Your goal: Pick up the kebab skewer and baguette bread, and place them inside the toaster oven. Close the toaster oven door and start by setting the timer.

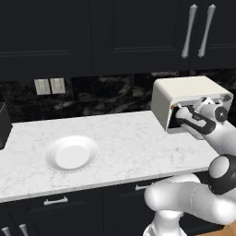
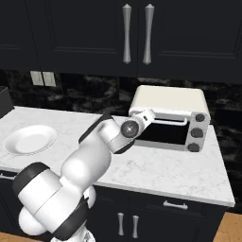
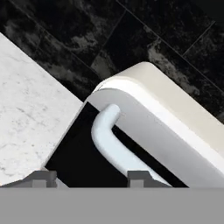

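- marble counter (image 1: 124, 138) under dark cabinets, white plate (image 1: 71, 153) at left
- toaster oven (image 2: 170, 118) at right, its door (image 2: 163, 133) shut
- my claw (image 3: 89, 175) parted at the handle bar (image 3: 111, 146), holding nothing

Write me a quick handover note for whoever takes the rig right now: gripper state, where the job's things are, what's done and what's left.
Gripper: at the oven door's left end, fingertips in front of the handle, open, gripping nothing.
Oven: at the counter's right end; the door looks shut or nearly so, the inside can't be seen.
Plate: bare, on the counter to the left.
Skewer and bread: not on the plate or the counter; whether they are inside the oven can't be told.
Left: check that both are inside, make sure the door is fully shut, then set the timer with the knobs on the oven's right side.
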